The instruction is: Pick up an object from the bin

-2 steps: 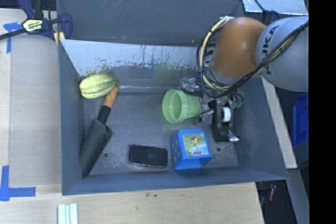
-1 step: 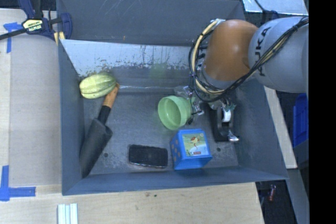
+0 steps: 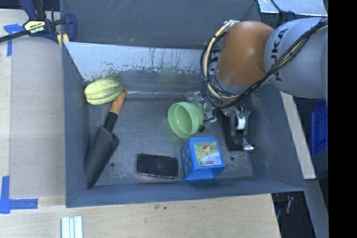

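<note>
Plainly we see the arm (image 3: 301, 58) bent down, gripper (image 3: 239, 141) low beside the green cup (image 3: 183, 119) and blue box (image 3: 202, 160); we cannot tell its opening.

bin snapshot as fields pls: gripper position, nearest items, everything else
gripper: gripper low in the right part of the grey metal bin
nearest: blue cube-shaped box with a picture on its side, just to its left; light green plastic cup lying on its side
centre front: flat black rectangular device
left: black spatula with orange handle; pale yellow-green ribbed squash toy
</note>
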You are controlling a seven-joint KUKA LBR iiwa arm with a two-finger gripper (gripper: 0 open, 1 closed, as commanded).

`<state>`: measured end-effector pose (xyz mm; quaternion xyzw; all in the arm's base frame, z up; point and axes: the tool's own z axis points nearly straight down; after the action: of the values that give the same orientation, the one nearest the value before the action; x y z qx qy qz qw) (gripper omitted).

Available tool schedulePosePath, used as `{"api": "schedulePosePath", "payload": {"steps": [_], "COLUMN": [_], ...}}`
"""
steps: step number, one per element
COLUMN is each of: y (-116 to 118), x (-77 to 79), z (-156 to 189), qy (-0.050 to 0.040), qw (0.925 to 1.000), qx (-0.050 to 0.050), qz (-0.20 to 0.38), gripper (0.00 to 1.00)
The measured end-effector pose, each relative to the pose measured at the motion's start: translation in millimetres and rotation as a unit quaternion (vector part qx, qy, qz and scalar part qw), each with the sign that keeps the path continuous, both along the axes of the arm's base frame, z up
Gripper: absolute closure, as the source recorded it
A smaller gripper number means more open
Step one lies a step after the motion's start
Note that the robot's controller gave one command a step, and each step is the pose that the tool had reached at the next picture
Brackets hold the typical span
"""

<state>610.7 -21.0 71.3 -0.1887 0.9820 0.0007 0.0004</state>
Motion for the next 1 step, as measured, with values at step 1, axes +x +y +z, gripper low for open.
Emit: {"api": "schedulePosePath", "payload": {"steps": [1], "y": [-0.2], "x": [-1.3], "z": [29.5], "qy": [0.0015], "qw": [1.0], "qx": [0.0], "qz": [-0.001], "gripper": [1.0]}}
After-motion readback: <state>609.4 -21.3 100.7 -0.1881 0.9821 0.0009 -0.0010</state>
